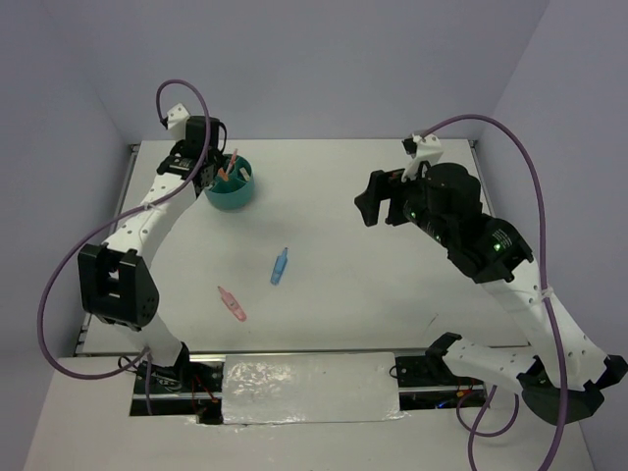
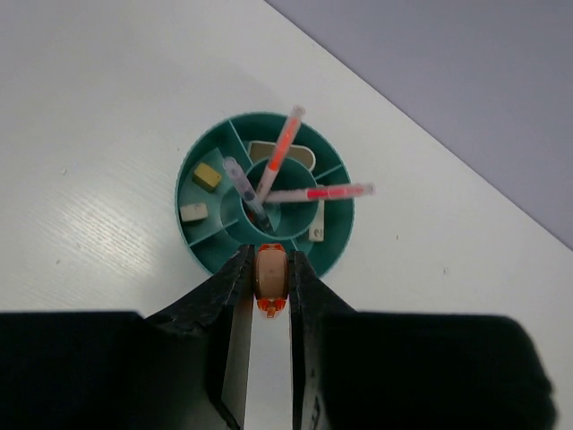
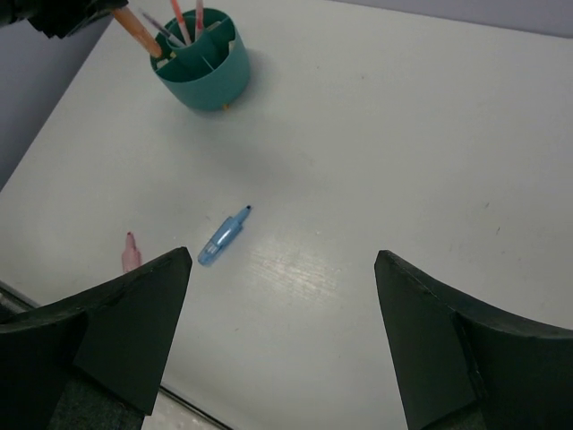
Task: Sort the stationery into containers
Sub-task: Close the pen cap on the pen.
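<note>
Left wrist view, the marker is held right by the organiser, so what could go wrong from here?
1. The left tool grips the orange marker over the organiser's near rim, not clearly over a compartment. Released here, it might bounce off the rim onto the table.
2. Pens lean out of the organiser's middle, close by. Going lower could snag them or nudge the organiser.

Teal organiser [image 1: 231, 200] far left: pens [image 2: 283, 150] leaning in central cup, erasers [image 2: 207, 176] in ring compartments, orange marker [image 2: 270, 279] at rim. Blue marker [image 1: 280, 266], pink marker [image 1: 233, 305] flat mid-bench.
</note>
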